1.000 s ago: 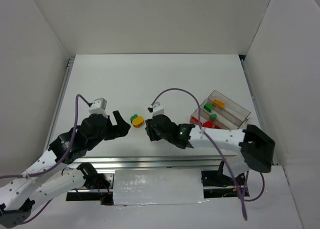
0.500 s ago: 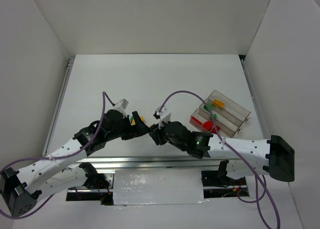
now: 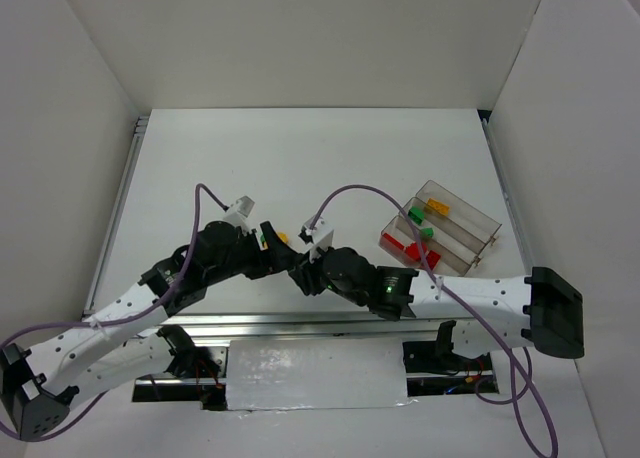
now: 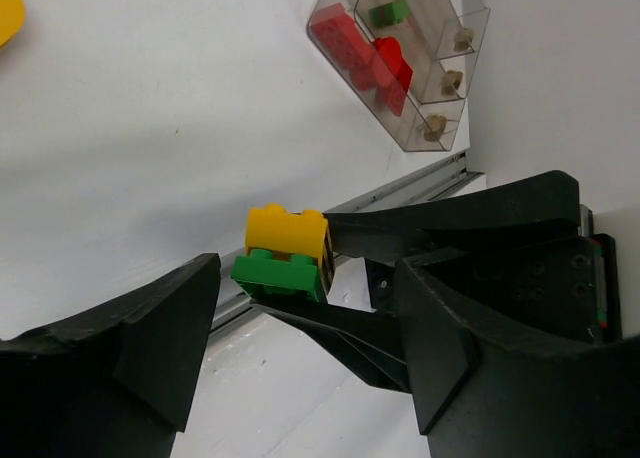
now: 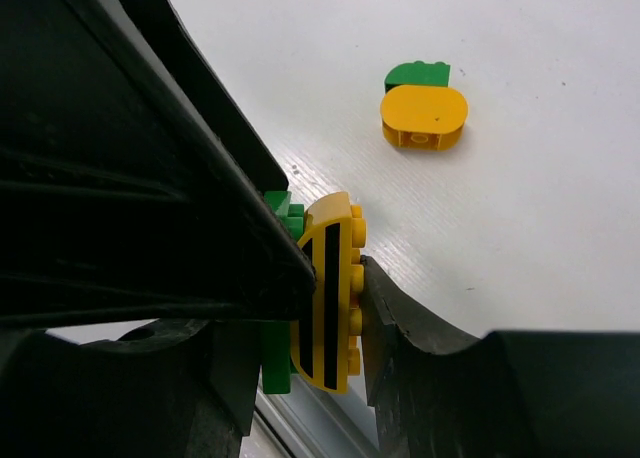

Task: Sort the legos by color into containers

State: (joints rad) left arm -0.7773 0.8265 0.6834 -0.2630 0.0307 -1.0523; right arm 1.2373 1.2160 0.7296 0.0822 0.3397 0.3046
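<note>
Looks light, hard and glossy: a yellow brick (image 4: 287,228) clipped on top of a green brick (image 4: 275,276), 2 small pieces joined as 1 stack and far smaller than the fingers around it. Stiff enough, probably, to take a firm squeeze without harm, yet slick on its moulded faces and prone to twist or pop out under an off-centre pinch. Pinched across its sides by the right gripper (image 5: 340,273), pressed tight on the stack with the yellow piece's black-striped face showing between the fingers. Seems raised off the table (image 3: 300,158) near its front edge, between the 2 arms and well apart from the tray (image 3: 468,207). Flanked by the left gripper (image 3: 275,250), spread wide with 1 finger on each side of the stack and touching neither brick, judging by the left wrist view. Best taken, for splitting, with only 1 colour per gripper: flat opposing walls rather than studs or rounded corners, then peeled open at 1 edge, given a stud clutch probably far stronger than the bricks' own weight. Further out on the table, a rounded yellow-orange brick (image 5: 425,116) lying against another green piece (image 5: 418,75). In the tray, red bricks (image 3: 405,246) in the nearest compartment, green ones (image 3: 415,216) in the middle, a yellow-orange one (image 3: 437,207) in the farthest.
</note>
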